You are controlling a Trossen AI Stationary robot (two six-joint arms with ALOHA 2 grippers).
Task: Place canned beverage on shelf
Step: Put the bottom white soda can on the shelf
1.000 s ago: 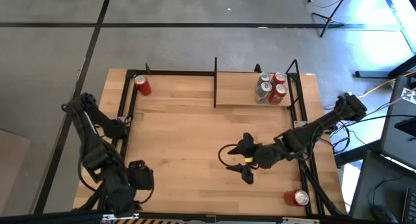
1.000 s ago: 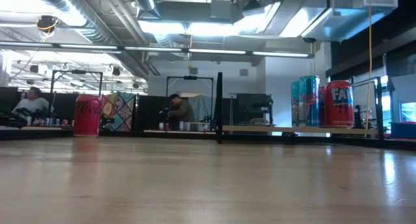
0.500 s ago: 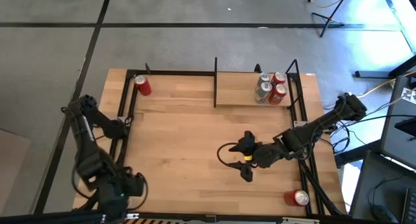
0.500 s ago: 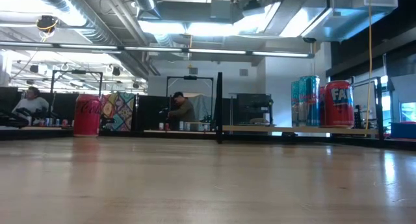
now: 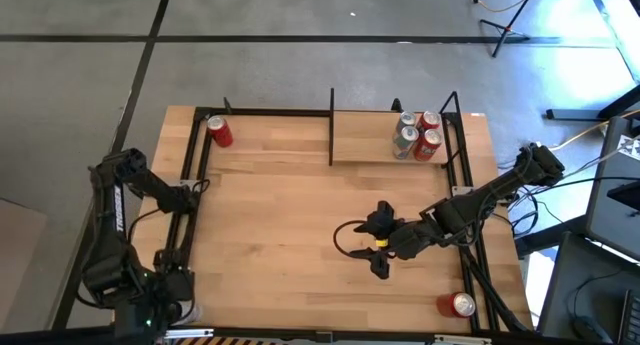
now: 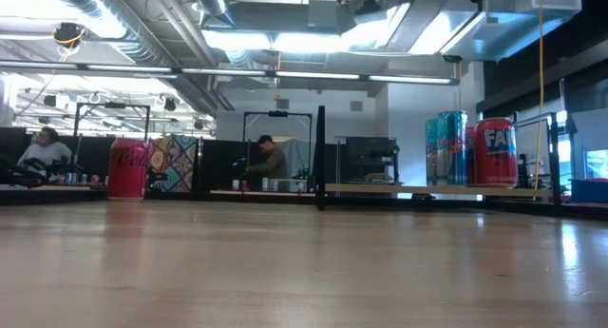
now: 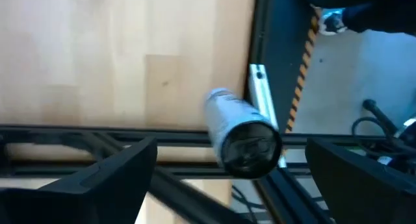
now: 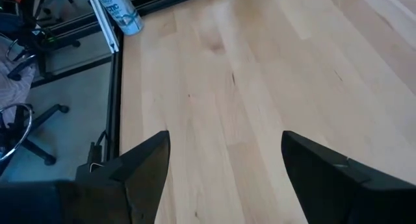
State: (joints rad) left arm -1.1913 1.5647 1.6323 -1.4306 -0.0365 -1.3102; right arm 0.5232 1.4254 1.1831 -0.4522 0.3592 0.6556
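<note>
A silver can (image 7: 242, 132) with a dark top stands upright at the table's near left corner, beside the black frame rail (image 7: 130, 134). My left gripper (image 7: 232, 160) hangs over it, pointing down, open, one finger on each side of the can in the wrist view and touching nothing. The same can (image 8: 123, 8) shows far off in the right wrist view. My right gripper (image 5: 376, 253) waits open over the middle of the table (image 5: 280, 215). The shelf (image 5: 365, 135) at the far right carries several cans (image 5: 418, 135) standing on its board.
A red can (image 5: 220, 132) stands at the far left corner and another red can (image 5: 460, 305) at the near right corner. Black frame rods (image 5: 331, 125) run around the table and the shelf. The shelf's left half is bare board.
My left arm has swung toward the table's near left corner, moving left and toward the near edge and sinking a little, while its gripper has tipped further downward. My right arm has kept still, and no can has moved.
</note>
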